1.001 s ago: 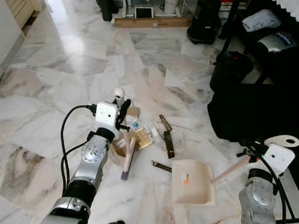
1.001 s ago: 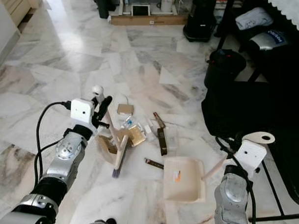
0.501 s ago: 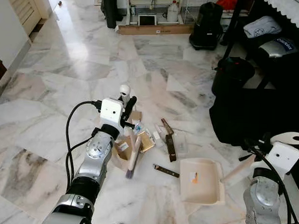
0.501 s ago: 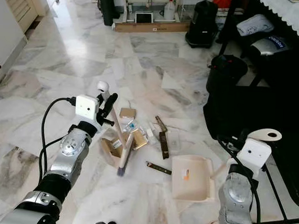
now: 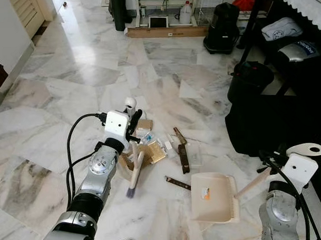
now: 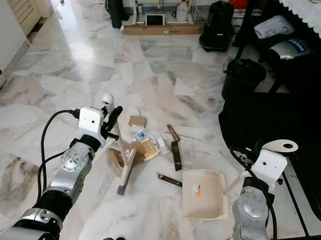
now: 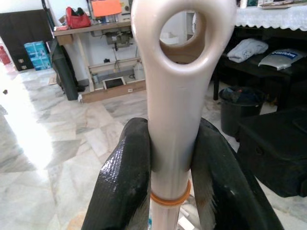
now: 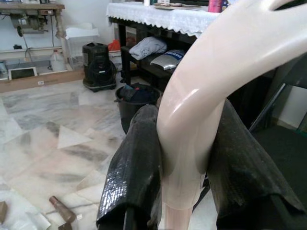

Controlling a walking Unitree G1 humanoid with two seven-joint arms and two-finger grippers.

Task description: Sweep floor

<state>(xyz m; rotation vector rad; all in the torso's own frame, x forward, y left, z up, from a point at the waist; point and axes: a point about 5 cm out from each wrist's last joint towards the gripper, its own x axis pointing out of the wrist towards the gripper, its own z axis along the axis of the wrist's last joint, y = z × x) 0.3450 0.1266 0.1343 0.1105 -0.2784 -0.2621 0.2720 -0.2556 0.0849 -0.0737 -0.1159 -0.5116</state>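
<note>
Sweep in progress: brush at litter, dustpan waiting.
Left gripper (image 7: 170, 177) jaws pinch brush (image 5: 136, 169) handle; bristles on floor (image 5: 72, 69) beside litter (image 5: 159, 147). Right gripper (image 8: 184, 172) jaws pinch dustpan (image 5: 213, 195) handle; pan lies right of litter, nearer right arm.

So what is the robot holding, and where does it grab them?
The left gripper holds the brush near the top of its handle. The right gripper holds the dustpan near the end of its handle.
</note>
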